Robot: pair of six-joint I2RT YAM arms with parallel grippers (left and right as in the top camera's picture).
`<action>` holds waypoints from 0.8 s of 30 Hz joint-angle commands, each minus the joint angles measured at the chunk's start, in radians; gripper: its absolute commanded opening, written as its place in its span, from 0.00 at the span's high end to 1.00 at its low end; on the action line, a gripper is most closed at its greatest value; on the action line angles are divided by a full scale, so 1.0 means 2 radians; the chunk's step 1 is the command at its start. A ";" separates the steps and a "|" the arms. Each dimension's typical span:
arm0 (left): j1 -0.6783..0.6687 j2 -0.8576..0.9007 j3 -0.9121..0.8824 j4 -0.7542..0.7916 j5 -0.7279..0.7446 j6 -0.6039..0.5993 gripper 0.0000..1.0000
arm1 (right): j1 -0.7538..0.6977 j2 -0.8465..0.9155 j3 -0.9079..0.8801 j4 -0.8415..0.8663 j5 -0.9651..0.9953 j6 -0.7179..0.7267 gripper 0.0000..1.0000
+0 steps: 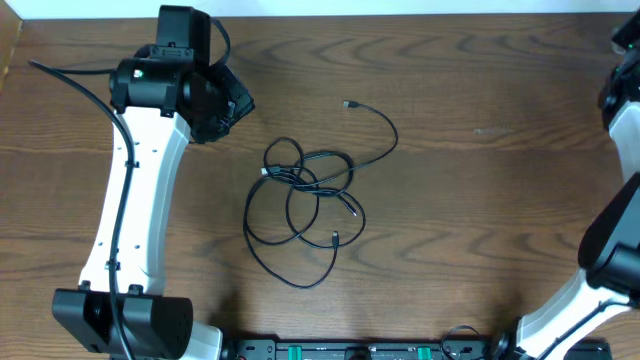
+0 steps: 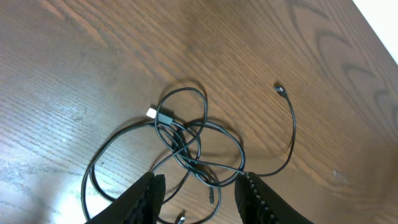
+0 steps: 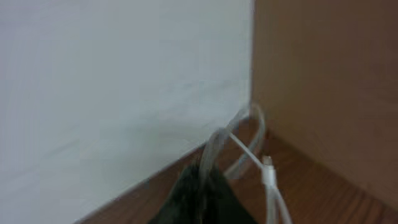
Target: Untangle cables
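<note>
Now the thin black cords lie in a messy knot of loops in the middle of the brown wooden table. The loops cross over each other many times. One big loop spreads out toward the robot's side of the table. One long strand curves away toward the far side and ends in a small dark plug, which lies apart from the knot. A small pale plug sits at the left edge of the knot.

The short thin white cord is not with the knot. It is at the right pincer, whose dark fingers are pressed together on it. The white cord comes up from the fingers in a loop, and its small white plug shows just beside them. That view is blurry. A big white surface is behind the cord, with brown wood to the right.

The left pincer hangs over the table at the far left of the knot. Its two black fingers stand apart with nothing held between them, and they do not touch the cords. The white left arm reaches out along the left side. The right arm is at the right edge, well apart from the knot.
</note>
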 commanded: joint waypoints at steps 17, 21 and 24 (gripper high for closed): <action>0.002 0.000 -0.001 0.004 -0.007 0.007 0.57 | -0.058 0.064 0.002 0.001 -0.189 0.022 0.01; 0.001 0.000 -0.001 0.008 -0.007 0.019 0.57 | -0.044 0.011 0.002 -0.020 -0.256 0.022 0.01; -0.004 0.000 -0.002 0.006 -0.005 0.056 0.57 | -0.031 -0.028 0.002 -0.058 -0.333 0.031 0.01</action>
